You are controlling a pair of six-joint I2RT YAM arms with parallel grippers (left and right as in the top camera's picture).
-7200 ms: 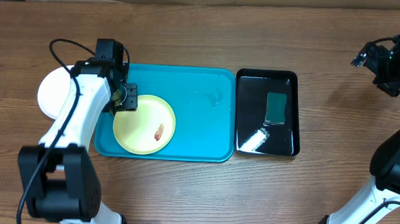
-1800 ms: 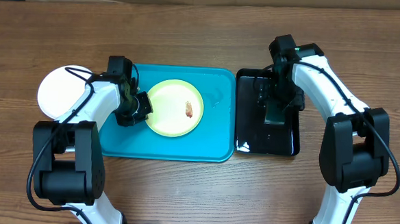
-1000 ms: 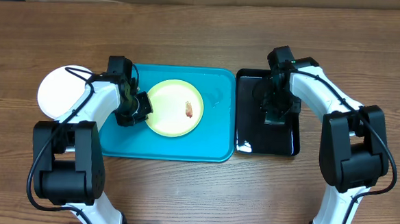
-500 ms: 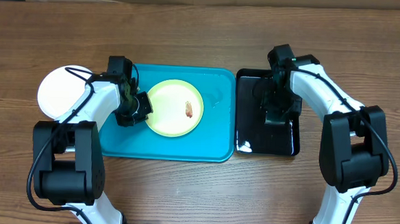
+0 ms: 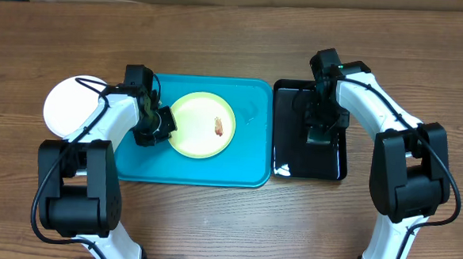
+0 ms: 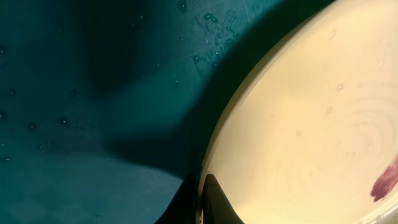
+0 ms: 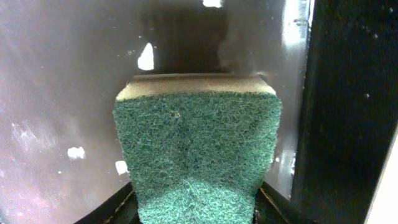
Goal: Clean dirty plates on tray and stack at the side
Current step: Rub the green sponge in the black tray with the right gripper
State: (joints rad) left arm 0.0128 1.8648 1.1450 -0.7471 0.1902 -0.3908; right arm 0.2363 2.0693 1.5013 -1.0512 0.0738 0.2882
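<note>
The pale yellow-green dirty plate (image 5: 204, 124), with a reddish smear (image 5: 218, 127), lies on the turquoise tray (image 5: 245, 166). My left gripper (image 5: 167, 124) is shut on its left rim; in the left wrist view the two fingertips (image 6: 200, 199) pinch the plate's edge (image 6: 298, 143) above the wet tray (image 6: 93, 93). A white plate (image 5: 62, 109) rests on the table left of the tray. My right gripper (image 5: 320, 132) is down in the black tray, its fingers pressed on both sides of the green sponge (image 7: 199, 143), which narrows between them.
The glossy black tray (image 5: 329, 162) sits right of the turquoise tray, with white foam spots on its floor (image 7: 146, 57). Its raised right wall (image 7: 348, 112) stands close beside the right gripper. Bare wooden table surrounds both trays.
The right gripper's jaws have closed in on the sponge and the wrist has come in from the right and down to the black tray. The left gripper and plate have moved too.
</note>
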